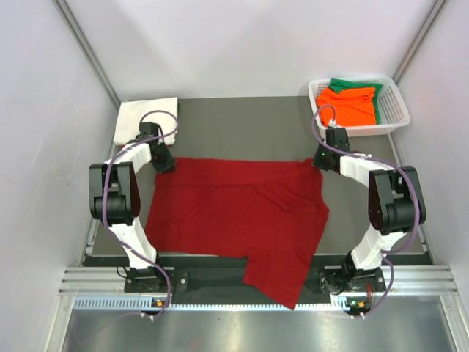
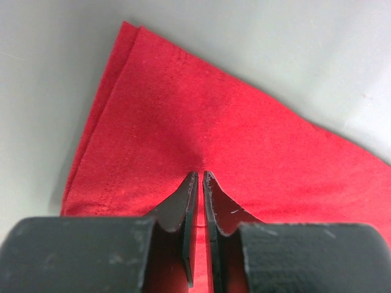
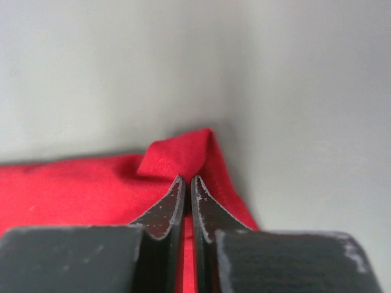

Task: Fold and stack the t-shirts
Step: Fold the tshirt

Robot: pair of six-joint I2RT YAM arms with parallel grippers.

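A dark red t-shirt (image 1: pixel 234 213) lies spread across the dark table, one part hanging over the near edge. My left gripper (image 1: pixel 164 162) is down on its far left corner, jaws shut and pinching the red cloth (image 2: pixel 183 122). At the far right corner my right gripper (image 1: pixel 322 160) is shut on the shirt too, with a small fold of cloth (image 3: pixel 180 155) bunched up at its fingertips. A folded white t-shirt (image 1: pixel 143 119) rests at the far left. An orange t-shirt (image 1: pixel 352 104) and a green one (image 1: pixel 350 84) lie in the basket.
The white lattice basket (image 1: pixel 399 110) stands at the table's far right corner. Pale walls close in on both sides and behind. The dark table top (image 1: pixel 242 128) shows beyond the red shirt.
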